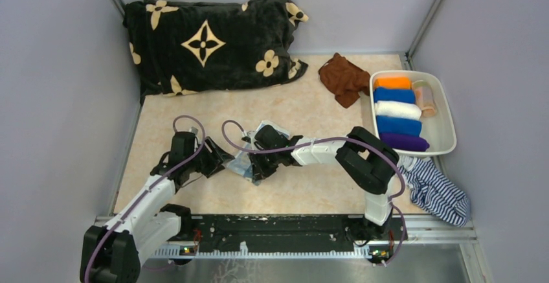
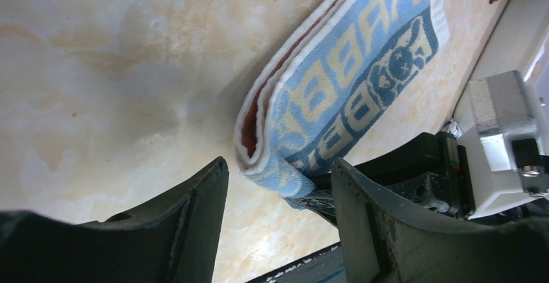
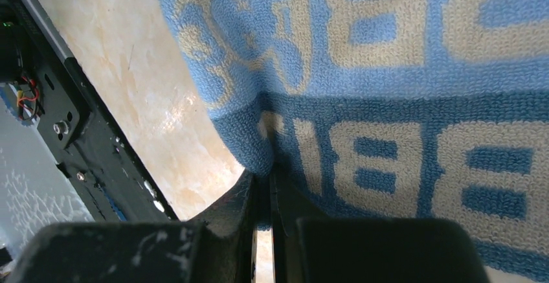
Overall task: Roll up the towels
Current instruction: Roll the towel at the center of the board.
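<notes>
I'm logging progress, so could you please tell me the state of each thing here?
blue printed towel: folded, not yet rolled
brown towel: crumpled, unrolled
tray towels: rolled
left pincer: open
right pincer: shut on the blue printed towel
striped cloth: crumpled

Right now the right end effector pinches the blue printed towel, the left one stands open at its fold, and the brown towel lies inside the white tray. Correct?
One error: the brown towel lies crumpled on the table beside the white tray, not inside it, as the top external view shows. The rest holds.
</notes>
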Tool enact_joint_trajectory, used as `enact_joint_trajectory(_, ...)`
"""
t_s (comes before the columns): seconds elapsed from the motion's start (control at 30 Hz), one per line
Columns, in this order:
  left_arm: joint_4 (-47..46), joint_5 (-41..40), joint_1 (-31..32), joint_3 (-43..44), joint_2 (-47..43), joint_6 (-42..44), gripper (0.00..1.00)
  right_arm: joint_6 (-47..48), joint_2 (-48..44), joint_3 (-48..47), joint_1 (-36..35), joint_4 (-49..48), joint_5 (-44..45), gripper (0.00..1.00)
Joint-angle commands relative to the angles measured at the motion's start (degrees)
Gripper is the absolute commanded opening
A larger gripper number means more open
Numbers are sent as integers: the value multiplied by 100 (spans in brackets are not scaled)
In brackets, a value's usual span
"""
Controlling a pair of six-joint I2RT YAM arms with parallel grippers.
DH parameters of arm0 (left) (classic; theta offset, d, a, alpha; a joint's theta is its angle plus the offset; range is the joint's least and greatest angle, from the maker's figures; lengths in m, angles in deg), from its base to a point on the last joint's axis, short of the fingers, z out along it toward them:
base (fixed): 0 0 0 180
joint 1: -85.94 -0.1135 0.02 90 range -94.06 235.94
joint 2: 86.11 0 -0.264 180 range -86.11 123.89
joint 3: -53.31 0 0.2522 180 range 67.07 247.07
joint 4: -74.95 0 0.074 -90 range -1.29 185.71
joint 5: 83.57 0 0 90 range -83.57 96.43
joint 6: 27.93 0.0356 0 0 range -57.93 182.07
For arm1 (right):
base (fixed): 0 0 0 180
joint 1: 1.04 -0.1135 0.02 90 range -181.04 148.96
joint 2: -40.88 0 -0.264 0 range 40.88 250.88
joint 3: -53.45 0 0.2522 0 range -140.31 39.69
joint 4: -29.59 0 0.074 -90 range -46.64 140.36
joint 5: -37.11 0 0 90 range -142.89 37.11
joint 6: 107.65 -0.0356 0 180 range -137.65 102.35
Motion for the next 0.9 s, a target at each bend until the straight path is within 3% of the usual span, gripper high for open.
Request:
enact_joint_trajectory(0.0, 247, -290, 46, -122, -59, -88, 65, -194, 76, 36, 28, -297, 90, 0)
enact_joint_trajectory(0.3, -375, -175, 302, -186, 600, -285, 56, -341, 60, 185, 28, -591, -53, 0)
enact_joint_trajectory(0.43, -528, -538, 318, -63, 891, -203, 43, -386, 53, 216, 28, -597, -77, 0)
enact_joint_trajectory(0.6, -606, -651, 320, 205, 1356, -76, 19, -476, 9, 299, 28, -673, -163, 0)
enact_joint_trajectory(0.67, -515, -651, 312, 346, 1430, 5, 20, -523, 27, 329, 32, -748, -314, 0)
enact_joint_trajectory(0.8, -282, -688, 318, 476, 1184, 173, 49, -760, 57, 423, 151, -1061, -717, 0)
enact_joint_trajectory(0.87, -131, -738, 311, 479, 978, 236, 56, -974, 68, 524, 291, -1359, -1028, 0)
